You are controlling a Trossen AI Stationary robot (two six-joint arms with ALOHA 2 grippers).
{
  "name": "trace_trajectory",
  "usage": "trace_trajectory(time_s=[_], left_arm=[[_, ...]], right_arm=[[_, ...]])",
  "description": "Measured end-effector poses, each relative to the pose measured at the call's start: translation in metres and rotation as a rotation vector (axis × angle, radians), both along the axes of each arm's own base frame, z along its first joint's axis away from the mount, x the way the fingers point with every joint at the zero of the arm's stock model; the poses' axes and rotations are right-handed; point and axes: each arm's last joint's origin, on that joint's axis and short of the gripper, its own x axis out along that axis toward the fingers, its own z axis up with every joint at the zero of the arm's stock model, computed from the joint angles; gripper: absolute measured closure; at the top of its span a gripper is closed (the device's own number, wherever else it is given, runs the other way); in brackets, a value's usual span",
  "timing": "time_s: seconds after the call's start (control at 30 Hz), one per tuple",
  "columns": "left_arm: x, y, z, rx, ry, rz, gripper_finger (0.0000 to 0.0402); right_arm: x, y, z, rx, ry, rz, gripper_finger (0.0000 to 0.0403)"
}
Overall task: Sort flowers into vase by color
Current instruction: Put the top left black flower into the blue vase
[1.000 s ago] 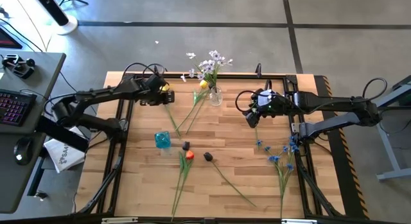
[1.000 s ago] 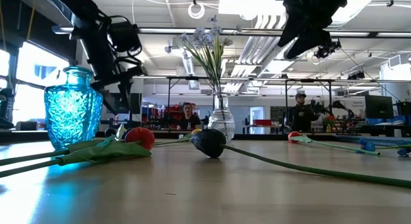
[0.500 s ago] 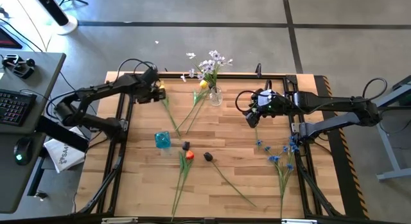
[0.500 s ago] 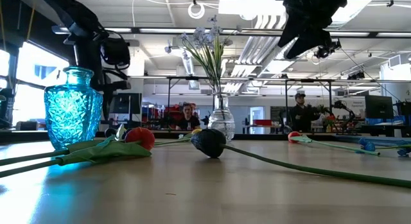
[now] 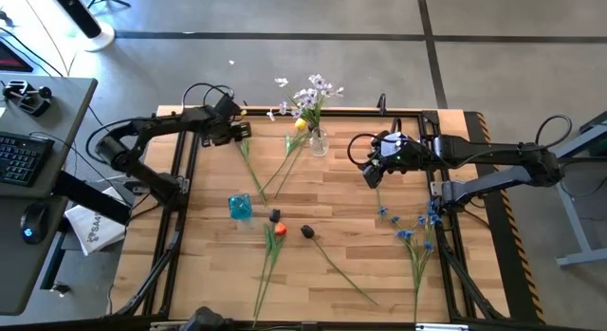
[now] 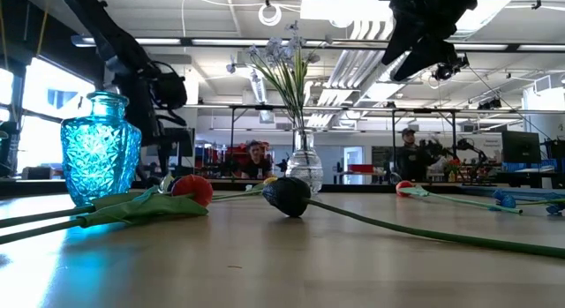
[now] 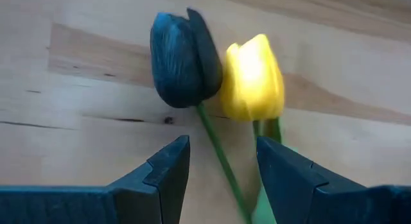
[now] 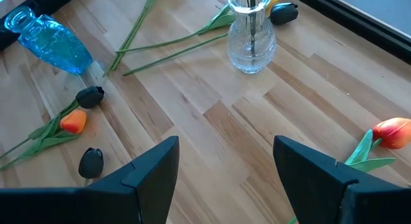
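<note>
Since a second ago the left claw [image 5: 237,132] has drawn back from the clear glass vase [image 5: 318,141] toward the wooden desk's [image 5: 341,193] far left corner. Its arm reaches low over the desk, fingers parted and empty. Just ahead of them lie a dark purple tulip head [image 7: 185,60] and a yellow tulip head [image 7: 253,77], touching, stems running between the fingers. The right claw [image 5: 373,173] hovers right of the vase, open and empty.

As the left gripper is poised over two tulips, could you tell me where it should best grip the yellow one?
Probably on the stem just below the yellow tulip head, coming down from above: it lies flat, and the dark tulip touches its head, so the left gripper, open, should straddle that stem alone.
</note>
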Motion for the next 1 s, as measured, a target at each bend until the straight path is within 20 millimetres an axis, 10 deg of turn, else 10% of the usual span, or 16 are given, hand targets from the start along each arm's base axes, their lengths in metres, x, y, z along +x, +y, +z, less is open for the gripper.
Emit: trace_trajectory(time_s=[0.73,1.0], left_arm=[[0.004,0.001,-0.006,0.023,0.093,-0.093,0.0397],[0.0,-0.011,0.039,0.217,0.052,-0.131,0.0401]], right_arm=[[0.0,0.0,0.0,0.017,-0.008,-0.019,0.0153],[0.0,0.0,0.0,0.008,-0.004,-0.009,0.0153]])
